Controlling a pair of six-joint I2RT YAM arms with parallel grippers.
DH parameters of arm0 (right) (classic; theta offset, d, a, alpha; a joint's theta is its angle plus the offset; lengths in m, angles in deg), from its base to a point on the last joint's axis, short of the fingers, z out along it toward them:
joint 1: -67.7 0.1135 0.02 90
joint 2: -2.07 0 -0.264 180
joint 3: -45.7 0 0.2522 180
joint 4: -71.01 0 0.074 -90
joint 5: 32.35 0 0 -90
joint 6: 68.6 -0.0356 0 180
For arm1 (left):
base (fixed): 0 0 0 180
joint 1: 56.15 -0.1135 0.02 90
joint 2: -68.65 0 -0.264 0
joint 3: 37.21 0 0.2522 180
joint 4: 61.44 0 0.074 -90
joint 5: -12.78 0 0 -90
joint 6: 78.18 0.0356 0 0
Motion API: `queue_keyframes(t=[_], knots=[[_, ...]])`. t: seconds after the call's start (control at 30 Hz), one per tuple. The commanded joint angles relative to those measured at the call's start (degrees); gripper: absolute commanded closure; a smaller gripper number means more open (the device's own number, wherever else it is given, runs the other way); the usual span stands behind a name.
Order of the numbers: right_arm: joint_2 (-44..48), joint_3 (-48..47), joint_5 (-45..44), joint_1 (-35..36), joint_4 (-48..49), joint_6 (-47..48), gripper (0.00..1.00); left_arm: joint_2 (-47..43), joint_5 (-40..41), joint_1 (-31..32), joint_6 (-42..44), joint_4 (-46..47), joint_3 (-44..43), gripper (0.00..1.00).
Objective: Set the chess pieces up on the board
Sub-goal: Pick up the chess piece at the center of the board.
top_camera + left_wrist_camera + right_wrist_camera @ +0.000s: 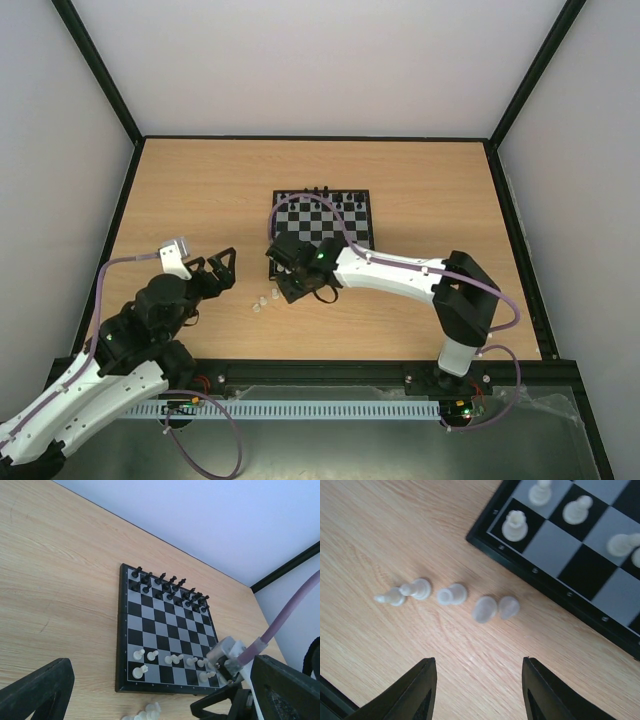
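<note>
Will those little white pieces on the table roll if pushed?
Probably. The white pieces seem to stand upright on round bases, so a nudge may tip and roll them. They look tiny and light; a pinch could flick one away.

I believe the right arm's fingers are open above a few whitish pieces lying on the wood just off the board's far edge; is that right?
Not quite: the loose chess pieces lie on the wood off the near edge of the board, beside the white rows, not the far edge; the right wrist view shows it. The right fingers are indeed open above them.
</note>
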Motion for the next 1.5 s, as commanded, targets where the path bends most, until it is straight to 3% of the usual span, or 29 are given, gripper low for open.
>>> queue_keyframes(t=[0.0,0.57,1.47], knots=[[-2.51,-3.89,-1.1,2.84,-2.7,-0.52,0.52,-0.51,-0.01,0.11,-0.59,-1.04,-1.6,0.01],[-10.5,-11.67,1.09,7.46,-3.39,-0.3,0.53,-9.67,0.99,0.1,-1.47,-4.12,-4.77,0.01],[-20.79,-21.87,-6.82,8.17,-8.0,-1.88,0.72,-12.37,1.53,0.11,-1.21,-6.1,-5.61,0.01]])
